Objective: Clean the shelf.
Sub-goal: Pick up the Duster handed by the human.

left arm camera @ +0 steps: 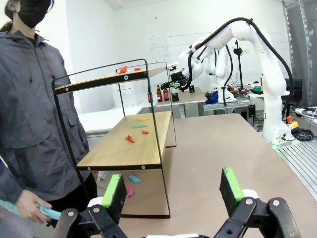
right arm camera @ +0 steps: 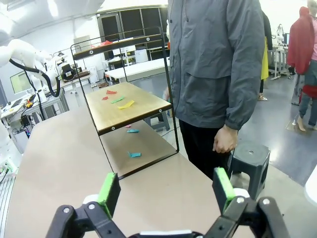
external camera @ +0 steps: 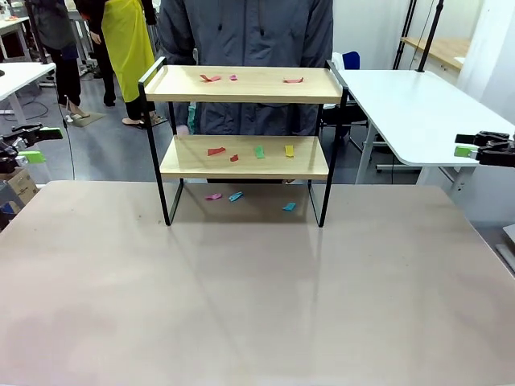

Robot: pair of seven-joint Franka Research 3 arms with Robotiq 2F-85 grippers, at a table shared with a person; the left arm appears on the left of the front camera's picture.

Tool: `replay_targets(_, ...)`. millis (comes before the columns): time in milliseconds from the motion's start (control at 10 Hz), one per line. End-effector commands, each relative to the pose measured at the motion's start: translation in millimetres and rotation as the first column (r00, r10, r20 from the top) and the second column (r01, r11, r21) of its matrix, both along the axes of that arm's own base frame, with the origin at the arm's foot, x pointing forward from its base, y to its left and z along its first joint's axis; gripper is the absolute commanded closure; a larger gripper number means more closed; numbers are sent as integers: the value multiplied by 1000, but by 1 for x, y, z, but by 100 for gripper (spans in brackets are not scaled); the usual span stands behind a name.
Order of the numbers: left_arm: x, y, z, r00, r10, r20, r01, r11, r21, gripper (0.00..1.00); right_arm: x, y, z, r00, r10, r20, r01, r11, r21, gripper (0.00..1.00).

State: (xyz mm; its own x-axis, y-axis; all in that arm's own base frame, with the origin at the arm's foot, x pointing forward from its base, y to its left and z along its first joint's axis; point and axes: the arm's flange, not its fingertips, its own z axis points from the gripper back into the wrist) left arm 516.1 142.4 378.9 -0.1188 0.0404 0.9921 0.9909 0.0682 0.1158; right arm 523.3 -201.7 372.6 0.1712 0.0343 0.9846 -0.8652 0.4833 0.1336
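Trouble most likely comes from the scraps [external camera: 216, 150] themselves. They look thin and lie flat on the wood, so fingers closing on one may slide over it or flick it off the far edge.

The shelf [external camera: 257, 87] stands on the table [external camera: 241, 305] at its far middle, with a person [external camera: 249, 32] right behind it. It looks light on its thin black frame [external camera: 154, 161]. A wrist nudging a side rail or a leg could shift or tip it. The gap over the lower board [external camera: 193, 165] is low, so a gripper reaching in there risks striking the top board [external camera: 322, 95] from below. Scraps under the shelf sit between the legs, where reach is tight too. The person's hand [right arm camera: 225, 141] hangs near the shelf's end, so a fast sweep past that side is a hazard.

The left gripper [left arm camera: 172, 188] and the right gripper [right arm camera: 166, 188] both hang well apart from the shelf, off the table's two sides, jaws spread wide and empty.

Count:
- One shelf with two boards.
- Ten scraps in all.
- Top board: three reddish scraps.
- Lower board: four scraps, two red, one green and one yellow.
- Table beneath: three scraps, one pink and two blue.
- Two grippers.
- One person at the shelf.
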Motion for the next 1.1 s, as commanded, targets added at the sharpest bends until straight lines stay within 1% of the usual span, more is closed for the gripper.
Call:
replay_targets(0,0,0,0,1000,-1,1,1,1000,-1,0,0,1,2,1000,0,4,0,1000,1,0)
replay_targets(1000,0,0,0,1000,-1,1,1,1000,-1,0,0,1,2,1000,0,4,0,1000,1,0)
